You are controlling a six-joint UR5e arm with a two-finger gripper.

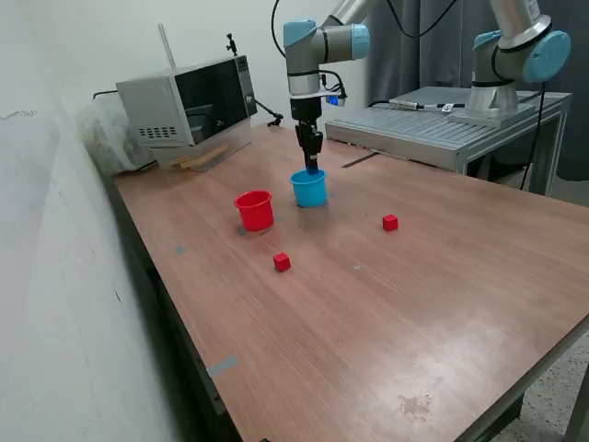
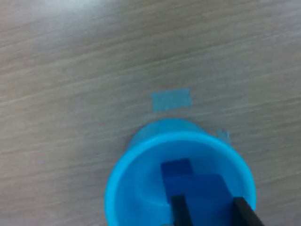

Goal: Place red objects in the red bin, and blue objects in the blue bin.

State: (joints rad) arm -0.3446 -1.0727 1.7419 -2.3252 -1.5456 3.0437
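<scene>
On the exterior view's left you have a microwave (image 1: pixel 189 109) at the back of the counter (image 1: pixel 386 313). Moving right, the red cup (image 1: pixel 255 210) stands upright, with one red cube (image 1: pixel 282 262) on the wood nearer the camera. Just beside the red cup, the light blue cup (image 1: pixel 309 188) stands upright, apart from it. Your gripper (image 1: pixel 313 167) hangs straight down over its mouth. In the wrist view the fingers (image 2: pixel 178 209) are clamped on a dark blue cube (image 2: pixel 202 193) inside the rim; a second blue cube (image 2: pixel 176 167) lies in that cup. Further right, another red cube (image 1: pixel 390 222) sits alone, well apart from both cups.
</scene>
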